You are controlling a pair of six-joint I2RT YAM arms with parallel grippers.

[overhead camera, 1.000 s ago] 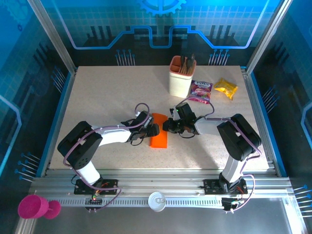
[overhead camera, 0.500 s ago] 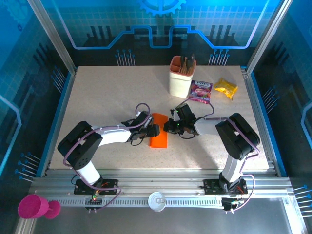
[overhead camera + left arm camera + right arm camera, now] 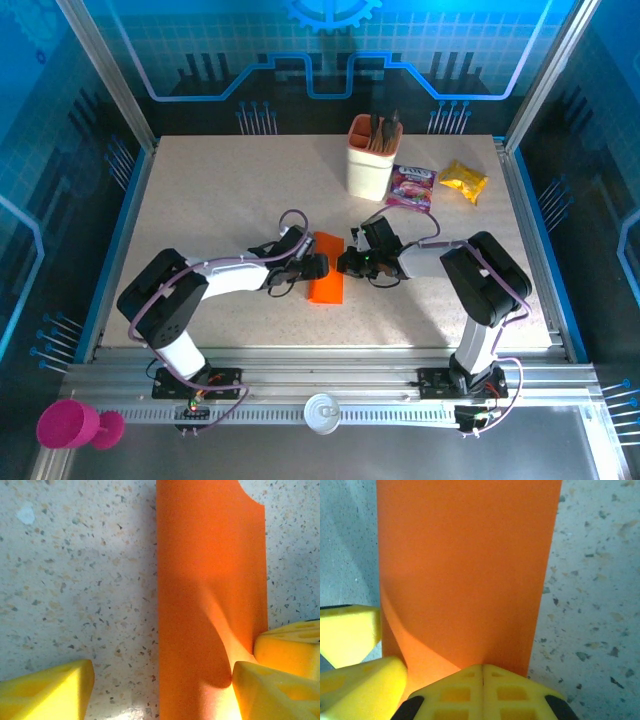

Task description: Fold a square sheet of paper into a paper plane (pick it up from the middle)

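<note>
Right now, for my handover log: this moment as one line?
orange paper: folded narrow strip on table | left gripper: open, straddling paper | right gripper: shut at paper's edge

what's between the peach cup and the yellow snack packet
A purple snack packet lies between the peach cup and the yellow snack packet, as the top external view shows.

The square sheet of paper (image 3: 325, 268) is bright, plain orange and folded down to a narrow oblong strip. It lies on the table just to 6 o'clock of the middle. Its long axis runs 12 to 6, with the far end leaning slightly toward 1. In the left wrist view its 1 o'clock corner is nicked round and a raised ridge runs toward 5 o'clock. In the right wrist view its 7 o'clock corner curls up, and the rest lies flat.
</note>
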